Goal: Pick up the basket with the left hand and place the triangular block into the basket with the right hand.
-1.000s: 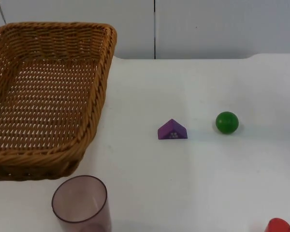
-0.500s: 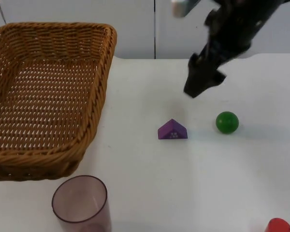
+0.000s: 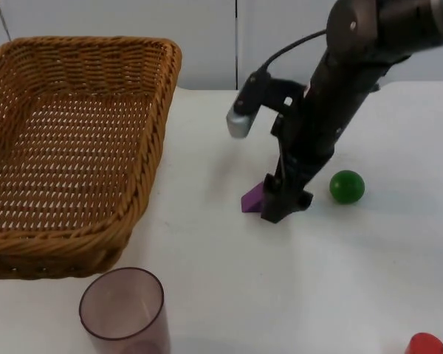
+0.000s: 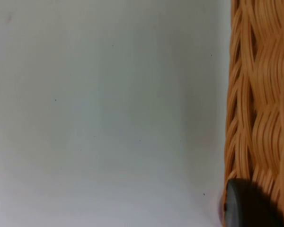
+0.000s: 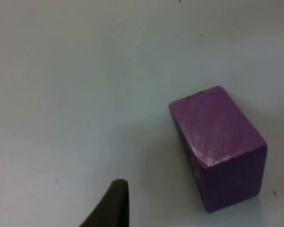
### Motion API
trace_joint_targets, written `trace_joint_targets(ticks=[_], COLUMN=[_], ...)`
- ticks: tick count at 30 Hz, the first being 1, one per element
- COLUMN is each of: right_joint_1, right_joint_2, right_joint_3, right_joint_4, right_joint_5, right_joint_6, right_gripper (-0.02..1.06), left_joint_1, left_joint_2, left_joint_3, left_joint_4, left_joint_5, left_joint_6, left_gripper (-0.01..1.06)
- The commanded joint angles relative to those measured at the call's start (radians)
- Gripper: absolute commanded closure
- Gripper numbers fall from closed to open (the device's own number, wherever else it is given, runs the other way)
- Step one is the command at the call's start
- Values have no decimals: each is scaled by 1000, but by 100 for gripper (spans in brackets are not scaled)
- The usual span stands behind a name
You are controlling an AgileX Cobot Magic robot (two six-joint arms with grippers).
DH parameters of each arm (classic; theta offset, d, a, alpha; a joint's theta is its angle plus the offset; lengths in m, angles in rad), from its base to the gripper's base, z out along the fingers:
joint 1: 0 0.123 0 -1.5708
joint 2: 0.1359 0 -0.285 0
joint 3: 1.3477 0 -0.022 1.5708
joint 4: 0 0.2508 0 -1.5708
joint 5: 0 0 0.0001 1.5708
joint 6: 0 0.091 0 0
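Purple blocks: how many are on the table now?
1. The purple triangular block lies on the white table right of the basket, partly covered by the right gripper, left of the green ball. Others may be hidden behind the arm.

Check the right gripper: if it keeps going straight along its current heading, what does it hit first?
Probably the purple triangular block: the right gripper points down at the table right beside it. Depth is unclear, so it may land on bare table next to the block.

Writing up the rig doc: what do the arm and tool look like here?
The right arm is black, with rounded tubular links. Its right tool is black and narrow, ending in dark fingertips. The left tool's fingertip is black and rounded too.
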Motion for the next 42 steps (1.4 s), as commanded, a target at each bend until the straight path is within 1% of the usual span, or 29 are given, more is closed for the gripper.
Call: trace_joint_targets(ticks=[1, 3, 5, 7, 8, 10, 11, 12, 16, 17, 18, 19, 22, 24, 26, 27, 29, 32, 33, 37, 38, 40, 42], right_joint_1=[6, 6, 6, 6, 6, 6, 6, 6, 6, 6, 6, 6, 6, 6, 4, 4, 4, 4, 4, 4, 4, 4, 4], right_joint_2=[13, 36, 44, 56, 60, 60, 60, 60, 53, 53, 44, 27, -23, -100, -209, -209, -301, -415, -415, -520, -520, -546, -557], right_joint_3=[-19, -19, -19, -19, -19, -19, -19, -19, -19, -19, -19, -19, -19, -19, -19, -19, -19, -19, -19, -19, -19, -19, -19], right_joint_4=[32, 39, 39, 39, 39, 41, 41, 43, 32, 32, 32, 32, 32, 30, -19, -19, -85, -127, -127, -136, -136, -148, -148], right_joint_5=[-26, -54, -61, -82, -96, -118, -118, -121, -68, -68, -49, -28, 7, 41, 94, 94, 139, 219, 219, 301, 301, 318, 317], right_joint_6=[-38, -49, -49, -49, -49, -49, -49, -49, -49, -49, -49, -49, -37, 27, 152, 152, 274, 411, 411, 508, 508, 548, 566], right_gripper=[1, 4, 6, 10, 15, 31, 31, 39, 82, 82, 97, 104, 105, 105, 105, 105, 105, 105, 105, 105, 105, 105, 105], left_joint_1=[1, 1, 1, 1, 1, 1, 1, 1, 1, 1, 1, 1, 1, 1, 1, 1, 1, 1, 1, 1, 1, 1, 1], left_joint_2=[-13, -13, -13, -13, -13, -13, -13, -13, -13, -13, -13, -13, -13, -13, -13, -13, -13, -13, -13, -13, -13, -13, -13], left_joint_3=[0, 0, 0, 0, 0, 0, 0, 0, 0, 0, 0, 0, 0, 0, 0, 0, 0, 0, 0, 0, 0, 0, 0], left_joint_4=[-44, -44, -44, -44, -44, -44, -44, -44, -44, -44, -44, -44, -44, -44, -44, -44, -44, -44, -44, -53, -53, -55, -55], left_joint_5=[7, 5, 5, 3, -2, -11, -11, -14, -14, -14, -14, -14, -17, -17, -17, -17, -17, -17, -17, -17, -17, -17, -17], left_joint_6=[3, 3, 3, 3, 3, 3, 3, 3, 3, 3, 3, 3, 3, 3, 3, 3, 3, 3, 3, 3, 3, 3, 3], left_gripper=[105, 105, 105, 105, 105, 105, 105, 105, 105, 105, 105, 105, 105, 105, 105, 105, 105, 105, 105, 105, 105, 105, 105])
